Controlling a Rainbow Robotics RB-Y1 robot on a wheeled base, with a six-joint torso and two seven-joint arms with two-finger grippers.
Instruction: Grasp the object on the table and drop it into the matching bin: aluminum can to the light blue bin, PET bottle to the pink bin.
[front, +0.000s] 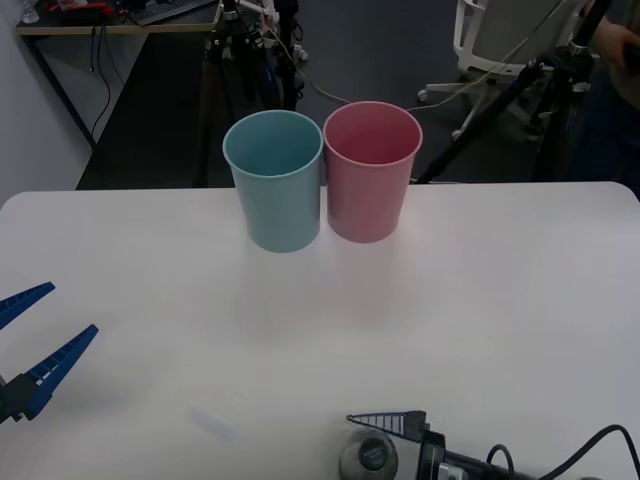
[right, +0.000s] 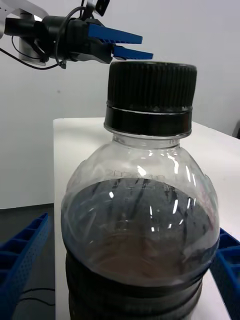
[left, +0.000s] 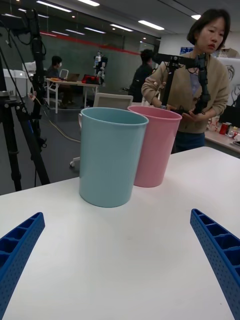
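Note:
The PET bottle (right: 140, 220), clear with dark brown contents and a dark grey cap (front: 373, 455), stands upright at the table's (front: 500, 280) near edge, right of centre. My right gripper (right: 132, 225) is open and straddles the bottle, one blue finger (right: 22, 260) on each side; a small gap shows at one side. One of its fingers (front: 385, 421) shows just behind the cap. The light blue bin (front: 274, 180) and the pink bin (front: 370, 170) stand side by side at the table's far middle. At the near left, my left gripper (front: 72, 309) hovers open and holds nothing.
The two bins touch or nearly touch, the pink one (left: 155, 145) to the right of the blue one (left: 112, 155). Bare white tabletop lies between the bottle and the bins. Tripods and cables (front: 250, 50) stand on the floor beyond the table's far edge.

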